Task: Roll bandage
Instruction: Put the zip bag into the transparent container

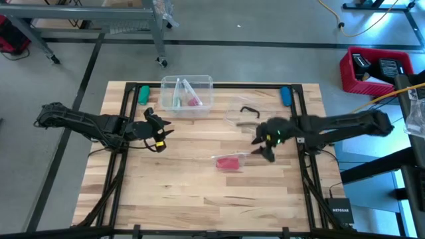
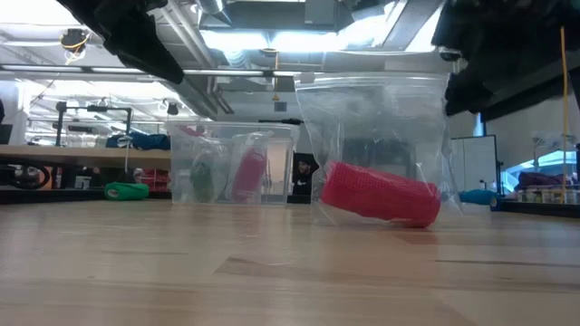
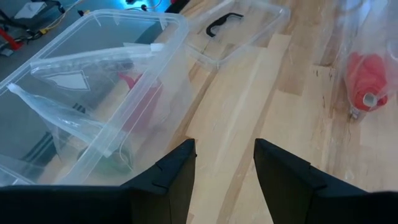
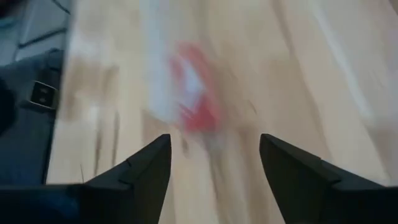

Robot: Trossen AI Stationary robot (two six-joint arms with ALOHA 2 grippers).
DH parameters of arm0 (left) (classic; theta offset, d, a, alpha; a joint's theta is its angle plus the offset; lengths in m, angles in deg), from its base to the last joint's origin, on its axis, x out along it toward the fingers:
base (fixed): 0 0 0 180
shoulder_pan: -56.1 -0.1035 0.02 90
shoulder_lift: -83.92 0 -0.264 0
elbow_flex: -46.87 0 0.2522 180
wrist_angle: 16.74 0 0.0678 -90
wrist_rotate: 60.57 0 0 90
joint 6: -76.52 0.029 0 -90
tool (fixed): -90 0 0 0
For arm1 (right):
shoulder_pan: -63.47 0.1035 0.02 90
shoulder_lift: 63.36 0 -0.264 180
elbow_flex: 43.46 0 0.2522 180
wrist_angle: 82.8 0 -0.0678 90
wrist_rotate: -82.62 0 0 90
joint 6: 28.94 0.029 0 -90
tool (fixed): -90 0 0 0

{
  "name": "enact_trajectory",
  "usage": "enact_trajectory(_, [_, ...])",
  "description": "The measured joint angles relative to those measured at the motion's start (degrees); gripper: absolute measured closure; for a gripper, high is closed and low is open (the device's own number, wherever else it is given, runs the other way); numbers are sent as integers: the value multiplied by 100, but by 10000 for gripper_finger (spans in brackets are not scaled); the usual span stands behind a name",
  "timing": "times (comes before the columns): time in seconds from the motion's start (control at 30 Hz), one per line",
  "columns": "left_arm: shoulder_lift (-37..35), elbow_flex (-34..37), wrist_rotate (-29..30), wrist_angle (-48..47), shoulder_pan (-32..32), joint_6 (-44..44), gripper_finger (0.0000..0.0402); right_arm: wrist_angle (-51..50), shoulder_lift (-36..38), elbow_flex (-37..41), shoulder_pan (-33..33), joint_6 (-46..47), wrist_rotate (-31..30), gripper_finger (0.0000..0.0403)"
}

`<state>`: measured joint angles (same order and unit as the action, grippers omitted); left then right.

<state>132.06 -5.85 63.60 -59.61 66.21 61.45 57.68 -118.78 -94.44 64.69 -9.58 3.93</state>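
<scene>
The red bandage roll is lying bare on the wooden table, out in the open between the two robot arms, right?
Not quite. The bandage roll is on the table between the arms, but it is not bare: it sits inside a clear plastic bag. The low view shows the bag around it.

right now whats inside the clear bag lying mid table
A rolled red-pink bandage lies on its side inside the clear plastic bag, which rests on the table. The roll's far side is hidden, so whether anything else is in the bag cannot be seen.
</scene>
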Motion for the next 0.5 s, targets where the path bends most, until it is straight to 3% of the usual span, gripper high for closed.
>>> enact_trajectory(0.23, [0, 0, 3, 0, -4, 127, 247, 1948, -335, 646, 1300, 31, -1754, 162])
enact_trajectory(0.5, [2, 0, 4, 25, -4, 138, 247, 3080, -1349, 700, 1492, 59, -2242, 162])
